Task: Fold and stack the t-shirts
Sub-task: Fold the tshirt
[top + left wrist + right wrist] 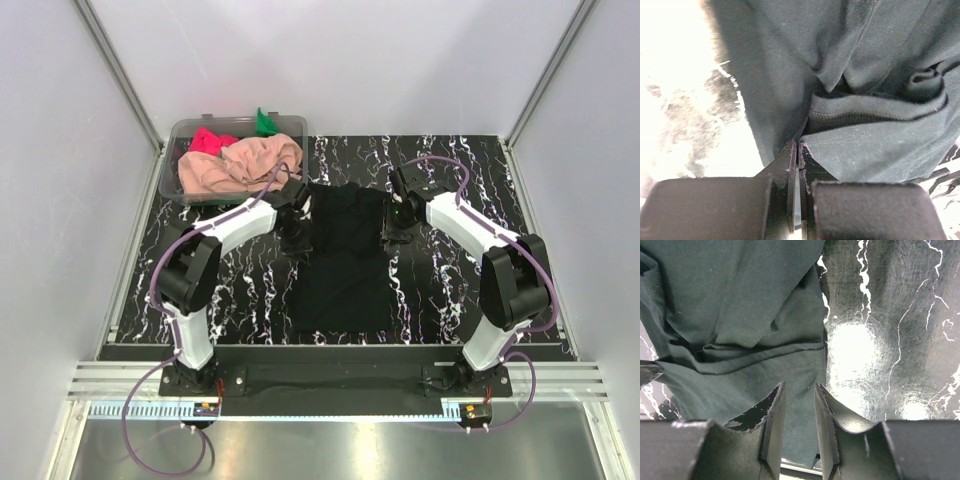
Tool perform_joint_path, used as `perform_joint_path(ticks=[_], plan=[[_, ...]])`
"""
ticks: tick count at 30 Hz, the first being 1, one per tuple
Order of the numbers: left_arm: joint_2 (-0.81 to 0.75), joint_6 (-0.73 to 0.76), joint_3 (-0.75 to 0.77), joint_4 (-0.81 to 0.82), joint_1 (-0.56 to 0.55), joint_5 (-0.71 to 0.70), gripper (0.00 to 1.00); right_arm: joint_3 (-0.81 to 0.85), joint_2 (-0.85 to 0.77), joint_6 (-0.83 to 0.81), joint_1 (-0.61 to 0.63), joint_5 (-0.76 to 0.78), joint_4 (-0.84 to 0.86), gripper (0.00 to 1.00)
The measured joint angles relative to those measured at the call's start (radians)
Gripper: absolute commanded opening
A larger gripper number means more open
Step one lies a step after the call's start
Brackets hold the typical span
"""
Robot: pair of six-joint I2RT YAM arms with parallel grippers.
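The black t-shirt lies spread lengthways on the black marbled table, bunched at its far end. My left gripper is at its left edge; in the left wrist view the gripper is shut on a fold of the shirt. My right gripper is at the shirt's right edge; in the right wrist view it is open, with the fingers over the shirt just inside its edge. The peach-pink t-shirt, pink-red t-shirt and green t-shirt are piled in the tub.
The clear plastic tub stands at the table's far left corner. Bare marbled table lies to the right of the black shirt, and also shows in the right wrist view. White walls and metal frame posts enclose the table.
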Motion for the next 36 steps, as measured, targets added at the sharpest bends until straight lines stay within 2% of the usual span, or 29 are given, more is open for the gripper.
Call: perform_joint_path(ticks=[19,21,23,25,33,34,36], plan=[[-0.018,-0.004,-0.013,-0.031,0.027,-0.059,0.00,0.000,-0.002,-0.001,0.000,-0.003,-0.023,0.35],[-0.011,-0.003,-0.013,-0.031,0.027,-0.062,0.11,0.000,-0.002,0.000,0.000,-0.003,-0.023,0.36],[0.001,0.000,-0.013,-0.031,0.029,-0.064,0.34,0.000,-0.002,0.000,0.000,-0.003,-0.023,0.37],[0.011,0.003,-0.013,-0.032,0.032,-0.069,0.43,0.000,-0.002,0.000,0.000,-0.003,-0.024,0.38],[0.015,0.000,0.000,-0.041,0.046,-0.085,0.44,0.012,-0.013,-0.002,0.000,0.008,-0.057,0.38],[0.015,0.000,0.011,-0.049,0.047,-0.086,0.44,0.021,-0.019,-0.002,0.000,0.008,-0.062,0.33],[0.011,-0.001,0.043,-0.056,0.051,-0.085,0.44,0.047,-0.022,-0.006,0.000,0.010,-0.069,0.32]])
